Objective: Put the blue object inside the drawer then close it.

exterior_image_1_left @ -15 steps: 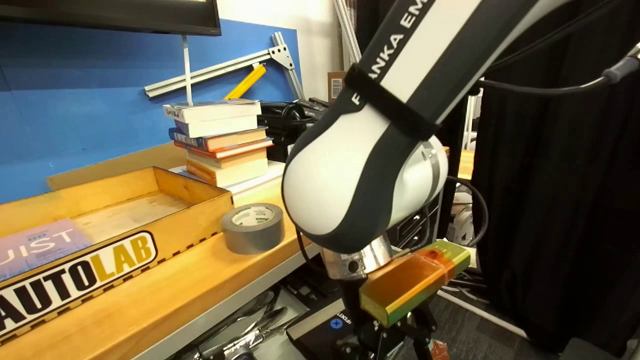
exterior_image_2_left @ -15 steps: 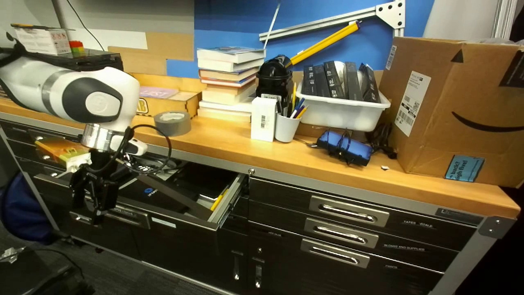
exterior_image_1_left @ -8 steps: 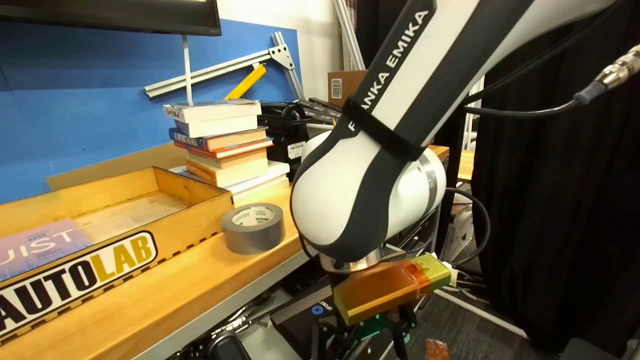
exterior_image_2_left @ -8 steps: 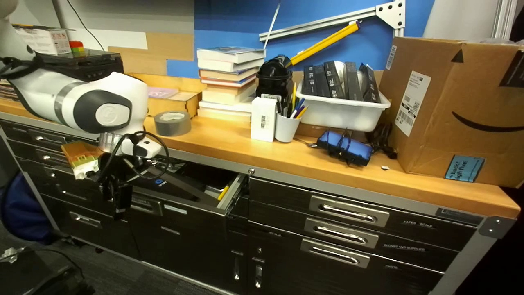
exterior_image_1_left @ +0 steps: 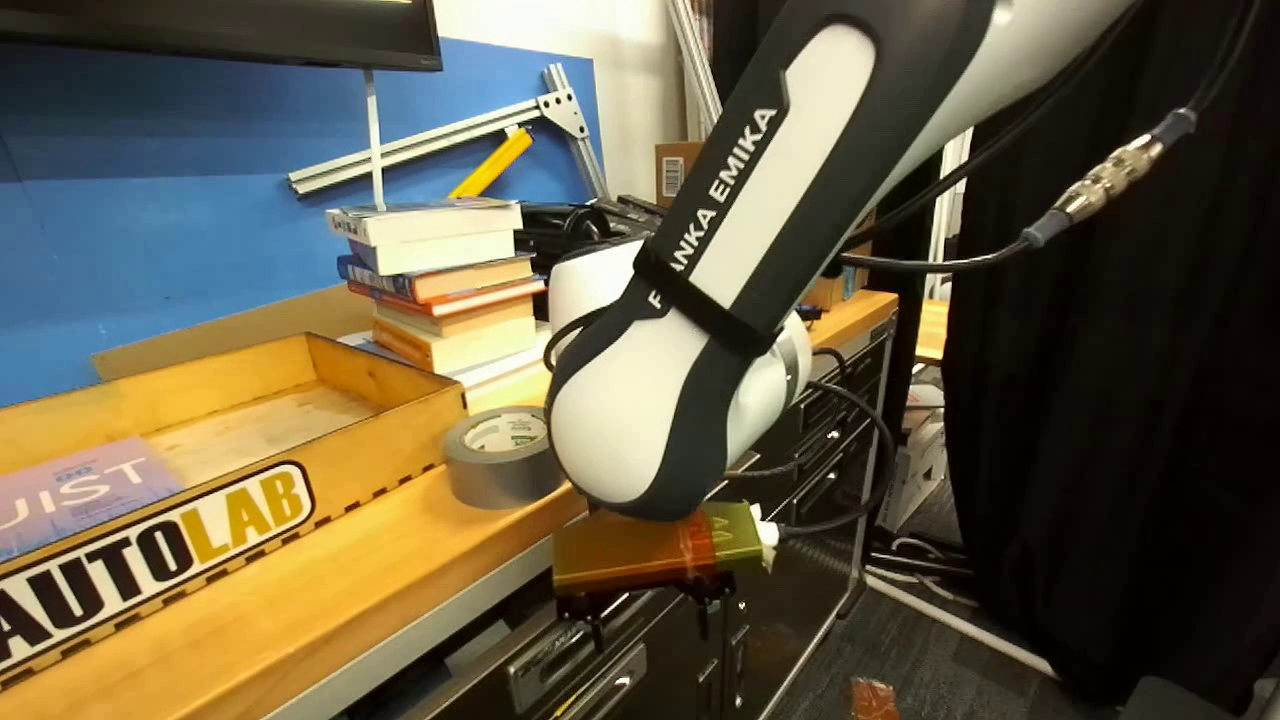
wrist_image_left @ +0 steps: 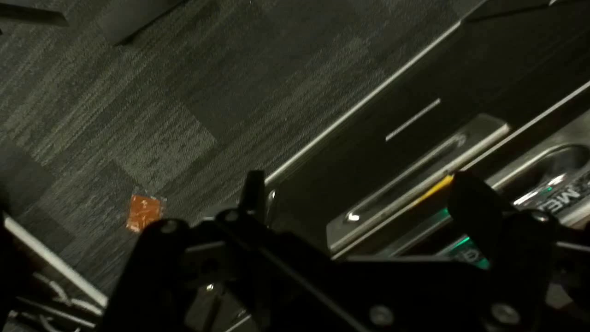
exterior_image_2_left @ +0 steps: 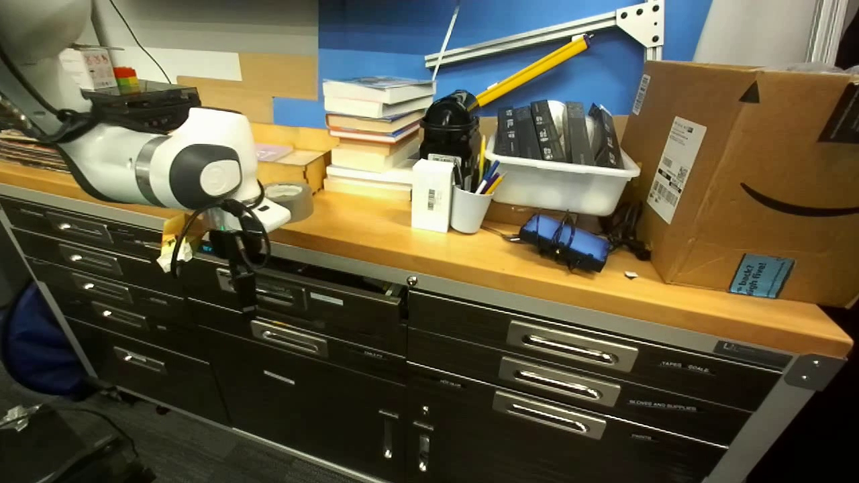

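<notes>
In the wrist view the Robotiq gripper (wrist_image_left: 359, 183) has its jaws spread wide and empty. They hang at the front of the upper drawer (exterior_image_2_left: 342, 314), which stands slightly pulled out; whether they touch it cannot be told. The drawer faces out over the carpet (wrist_image_left: 184, 101), its front's long axis running along the wooden bench (exterior_image_2_left: 376, 231). Farther off, on that bench, a blue cord-wrapped device (exterior_image_2_left: 585, 245) lies well apart from the jaws, near a cardboard box (exterior_image_2_left: 711, 221), its long axis aslant, the box-side end nearer the bench's front edge. Whether it is the one the task means is unclear.
</notes>
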Available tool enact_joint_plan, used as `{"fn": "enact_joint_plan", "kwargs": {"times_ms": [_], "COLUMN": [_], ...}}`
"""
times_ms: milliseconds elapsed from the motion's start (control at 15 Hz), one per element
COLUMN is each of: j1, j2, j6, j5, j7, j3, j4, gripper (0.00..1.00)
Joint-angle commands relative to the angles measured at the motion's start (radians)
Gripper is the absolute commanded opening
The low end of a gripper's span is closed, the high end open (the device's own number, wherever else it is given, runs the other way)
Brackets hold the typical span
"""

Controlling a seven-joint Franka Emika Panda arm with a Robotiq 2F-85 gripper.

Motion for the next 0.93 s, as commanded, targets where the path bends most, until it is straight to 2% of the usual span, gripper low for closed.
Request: {"fn": "enact_joint_plan", "kwargs": {"times_ms": [0, 200, 467, 600, 867], "j1": [0.092, 0.151, 0.169, 0.154, 0.107], "j2": [0.119, 0.123, 0.024, -0.037, -0.180], "j6": [0.006, -0.051, -0.062, -0.079, -0.173], "j5": [-0.196, -0.332, -0.441, -0.434, -0.315], "j7": [0.271, 0.456, 0.612, 0.531, 0.201], "j3": [-0.087, -0.109, -0.083, -0.044, 0.060], "j4": [0.156, 0.188, 0.097, 0.053, -0.002], "gripper": [1.00, 1.00, 1.00, 1.00, 1.00]}}
